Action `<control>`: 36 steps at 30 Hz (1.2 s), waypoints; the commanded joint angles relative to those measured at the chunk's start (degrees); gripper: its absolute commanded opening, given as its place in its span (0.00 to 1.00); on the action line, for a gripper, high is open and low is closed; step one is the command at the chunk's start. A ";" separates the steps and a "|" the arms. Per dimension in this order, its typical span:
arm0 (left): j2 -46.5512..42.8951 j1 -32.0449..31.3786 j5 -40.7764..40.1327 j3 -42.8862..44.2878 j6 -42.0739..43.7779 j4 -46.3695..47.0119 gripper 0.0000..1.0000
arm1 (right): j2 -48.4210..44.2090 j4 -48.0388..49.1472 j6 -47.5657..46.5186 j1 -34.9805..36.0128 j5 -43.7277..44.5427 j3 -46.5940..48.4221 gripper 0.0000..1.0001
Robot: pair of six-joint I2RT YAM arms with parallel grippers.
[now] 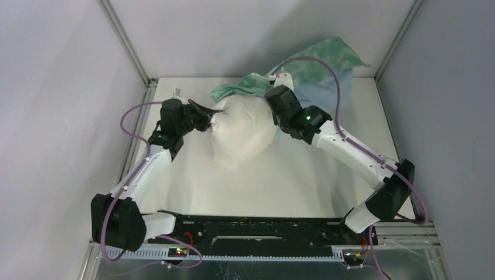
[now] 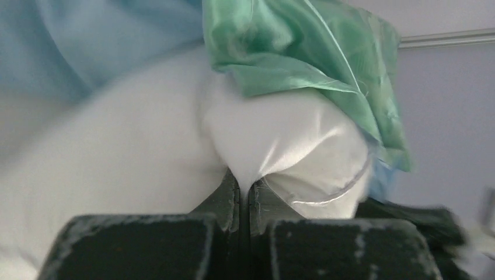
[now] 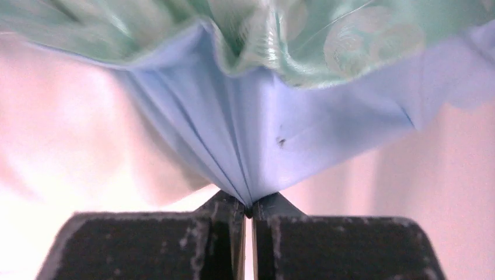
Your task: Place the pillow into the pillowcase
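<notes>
My overhead camera sits high above the near edge and looks down and forward over the whole table (image 1: 303, 184). Each wrist camera looks forward from just behind its own tips, very close in. The one on the left gripper (image 2: 244, 188) is filled by the pillow (image 2: 117, 163), and the one on the right gripper (image 3: 250, 205) by the pillowcase (image 3: 257, 134). All three views share that cloth.

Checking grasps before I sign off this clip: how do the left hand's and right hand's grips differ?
The left hand pinches a tuft of the cream pillow; the right hand pinches a fold of the blue pillowcase. The left hand is at the pillow's left side, the right hand at its far right. Both are shut on fabric.
</notes>
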 commanded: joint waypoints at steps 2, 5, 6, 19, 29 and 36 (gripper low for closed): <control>-1.53 0.29 -0.18 0.19 4.09 -5.19 0.00 | -3.58 -16.56 -4.06 6.62 1.18 24.80 0.00; -2.70 -0.26 -0.04 -1.87 4.69 -4.94 0.00 | 0.29 -17.35 -4.19 4.15 -3.73 26.25 0.00; -2.75 -0.40 0.01 -2.69 5.05 -4.84 0.01 | 1.35 -17.13 -3.40 3.12 -6.77 25.52 0.00; -5.39 1.45 -9.19 -2.38 20.59 -14.92 0.82 | 4.32 -6.99 0.10 2.60 -12.79 10.23 0.53; -20.74 4.43 -12.41 -3.79 26.12 -23.97 1.00 | -0.14 -9.00 2.29 6.98 -3.40 5.04 0.69; -29.25 -1.97 -14.40 -10.85 23.97 -27.57 1.00 | -0.79 -7.54 1.64 6.92 -4.88 1.48 0.72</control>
